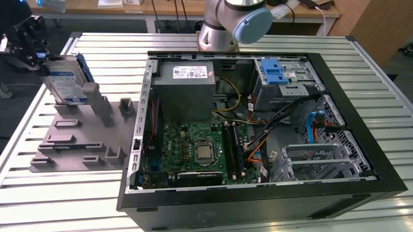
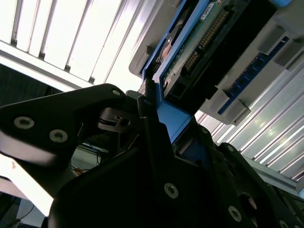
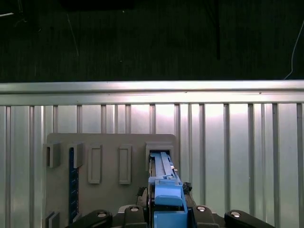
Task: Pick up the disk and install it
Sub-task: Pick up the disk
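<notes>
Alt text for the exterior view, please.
The end effector grips the tilted disk at a grey slotted fixture, at the exterior view's upper left. An open computer case lies beside it on the slatted metal table.

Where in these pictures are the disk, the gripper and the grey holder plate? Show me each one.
the disk [image 1: 65, 86]: exterior view, on its white-and-blue label.
the gripper [image 1: 38, 58]: exterior view, between its fingertips at the disk's upper end.
the grey holder plate [image 1: 81, 133]: exterior view, on a bare flat part.
</notes>
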Robot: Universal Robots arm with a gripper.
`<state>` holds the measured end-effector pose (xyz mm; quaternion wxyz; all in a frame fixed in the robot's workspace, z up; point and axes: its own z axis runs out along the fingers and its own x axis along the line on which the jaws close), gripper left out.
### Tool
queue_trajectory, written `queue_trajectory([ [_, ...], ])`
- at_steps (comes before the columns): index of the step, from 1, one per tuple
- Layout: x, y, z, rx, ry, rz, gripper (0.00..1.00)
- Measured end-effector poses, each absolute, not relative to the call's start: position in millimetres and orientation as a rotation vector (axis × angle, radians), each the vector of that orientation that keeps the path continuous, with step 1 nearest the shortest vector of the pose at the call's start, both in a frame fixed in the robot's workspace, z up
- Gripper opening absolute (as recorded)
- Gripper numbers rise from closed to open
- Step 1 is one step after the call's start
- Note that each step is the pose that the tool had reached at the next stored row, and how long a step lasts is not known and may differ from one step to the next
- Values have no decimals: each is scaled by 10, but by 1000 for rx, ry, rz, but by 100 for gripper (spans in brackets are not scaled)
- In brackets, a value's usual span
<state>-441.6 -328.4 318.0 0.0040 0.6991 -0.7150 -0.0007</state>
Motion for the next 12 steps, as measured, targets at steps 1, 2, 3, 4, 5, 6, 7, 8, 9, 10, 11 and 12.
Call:
queue_trajectory([
  [1, -4416, -3284, 3185, 2191, -2241, -2, 36],
  [2, -4416, -3284, 3191, 2191, -2241, -2, 36],
  [3, -4416, -3284, 3195, 2191, -2241, -2, 36],
  [4, -4416, -3283, 3199, 2191, -2241, -2, 36],
  [5, -4416, -3284, 3204, 2191, -2241, -2, 36],
  [6, -4416, -3284, 3209, 2191, -2241, -2, 36],
  [7, -4415, -3284, 3213, 2191, -2241, -2, 36],
  [8, -4416, -3284, 3219, 2191, -2241, -2, 36],
  [9, -4416, -3284, 3223, 2191, -2241, -2, 36],
  [10, -4416, -3284, 3228, 2191, -2241, -2, 36],
  [11, -4416, -3284, 3232, 2191, -2241, -2, 36],
  [12, -4416, -3284, 3237, 2191, -2241, -2, 36],
])
